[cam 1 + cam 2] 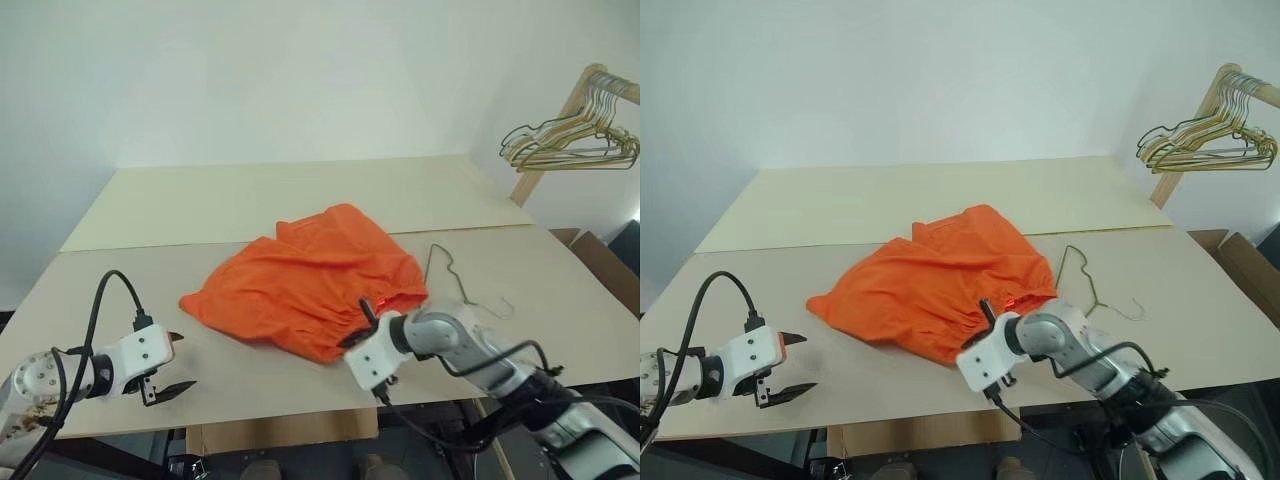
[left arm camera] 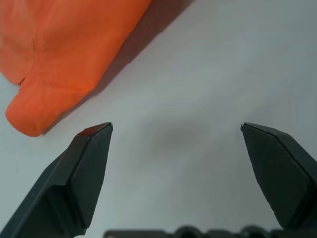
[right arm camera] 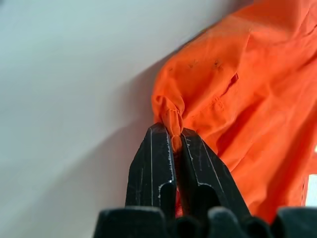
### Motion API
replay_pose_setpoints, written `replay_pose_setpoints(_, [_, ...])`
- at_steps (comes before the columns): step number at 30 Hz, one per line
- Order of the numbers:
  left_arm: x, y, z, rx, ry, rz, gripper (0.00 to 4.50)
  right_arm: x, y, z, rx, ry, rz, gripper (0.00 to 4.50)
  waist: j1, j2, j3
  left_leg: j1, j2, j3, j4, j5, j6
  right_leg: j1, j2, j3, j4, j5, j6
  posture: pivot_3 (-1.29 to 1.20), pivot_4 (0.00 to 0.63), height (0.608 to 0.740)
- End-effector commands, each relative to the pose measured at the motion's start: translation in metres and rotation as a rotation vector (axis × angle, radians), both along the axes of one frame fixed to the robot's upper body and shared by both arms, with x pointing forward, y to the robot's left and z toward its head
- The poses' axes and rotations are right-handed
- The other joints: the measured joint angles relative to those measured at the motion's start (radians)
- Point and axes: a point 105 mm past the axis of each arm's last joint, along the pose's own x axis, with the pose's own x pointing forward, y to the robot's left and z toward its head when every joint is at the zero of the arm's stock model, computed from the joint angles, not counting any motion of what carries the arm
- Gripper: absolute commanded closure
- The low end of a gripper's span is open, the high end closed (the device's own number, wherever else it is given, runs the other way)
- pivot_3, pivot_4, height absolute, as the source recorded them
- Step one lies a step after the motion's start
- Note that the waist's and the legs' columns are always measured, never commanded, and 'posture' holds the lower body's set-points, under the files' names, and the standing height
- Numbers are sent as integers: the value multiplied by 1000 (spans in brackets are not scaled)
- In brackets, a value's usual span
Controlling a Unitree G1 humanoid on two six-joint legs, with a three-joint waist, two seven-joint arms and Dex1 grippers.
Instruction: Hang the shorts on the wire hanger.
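Orange shorts (image 3: 237, 99) (waistband edge) in right pincer (image 3: 173, 134).

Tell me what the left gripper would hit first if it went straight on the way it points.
Probably the bare table. The open left gripper aims down at it, with the shorts off to one side of its line, not between the fingers. Depth is unclear.

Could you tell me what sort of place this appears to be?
Probably a lab mock-up for laundry handling: a plain board table against a bare wall, a wooden rack of wire hangers at the right, orange shorts laid out.
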Motion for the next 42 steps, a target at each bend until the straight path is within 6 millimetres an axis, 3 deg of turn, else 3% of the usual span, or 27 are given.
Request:
replay_pose_setpoints(1, [6, 2, 11, 21, -36, -29, 0, -3, -23, 8, 7, -123, 82, 4480, -5, 0, 0, 1, -1, 0, 0, 0, 0, 1, -1, 0, 0, 0, 0, 36, 0, 740])
replay_pose_setpoints(6, [5, -11, 9, -51, 25, -117, 0, 21, -51, 3, -19, -219, 88, 4480, -36, -1, 1, 13, 1, 3, 0, 0, 0, 11, -1, 1, -1, -6, 6, 22, 0, 740])
replay_pose_setpoints(13, [5, 3, -9, 15, 130, -233, 0, 37, -48, 14, 28, -243, 90, 4480, -64, -1, 1, 15, 1, 3, -2, 0, 0, 12, 1, 4, 1, -5, 5, 32, 0, 740])
replay_pose_setpoints(19, [37, 4, -23, 29, 67, -234, 0, 38, -43, 11, 44, -237, 102, 4480, -55, -1, 1, 14, -1, 3, -3, 0, 1, 12, -1, 4, 0, -2, -1, 34, 0, 740])
replay_pose_setpoints(26, [52, -2, -38, 51, 70, -278, 0, 39, -44, 9, 42, -240, 86, 4480, -43, 4, -2, 16, -2, 3, -2, 0, 1, 14, -2, 5, 1, -1, 1, 12, 0, 740])
replay_pose_setpoints(31, [51, 5, -46, 106, 100, -309, 1547, 41, -43, 9, 53, -245, 66, 4500, -42, 12, -7, 18, -2, 3, -2, 1, 2, 16, -1, 5, 1, -1, 1, 2, 0, 740])
replay_pose_setpoints(36, [53, 3, -47, 96, 104, -312, 3222, 43, -42, 8, 56, -248, 55, 4500, -48, 12, -7, 31, -1, 3, -4, 1, 2, 28, 0, 5, 1, -7, 7, 4, 0, 740])
replay_pose_setpoints(40, [55, 2, -45, 75, 91, -305, 4431, 46, -41, 8, 59, -253, 44, 4500, -51, 12, -7, 32, -1, 3, -4, 1, 2, 29, 0, 5, 1, -7, 7, 4, 0, 740])
replay_pose_setpoints(42, [54, 0, -40, 53, 82, -301, 4474, 49, -42, 8, 54, -262, 32, 4500, -52, 12, -7, 32, -1, 3, -4, 1, 2, 29, 0, 5, 1, -7, 7, 1, 0, 740])
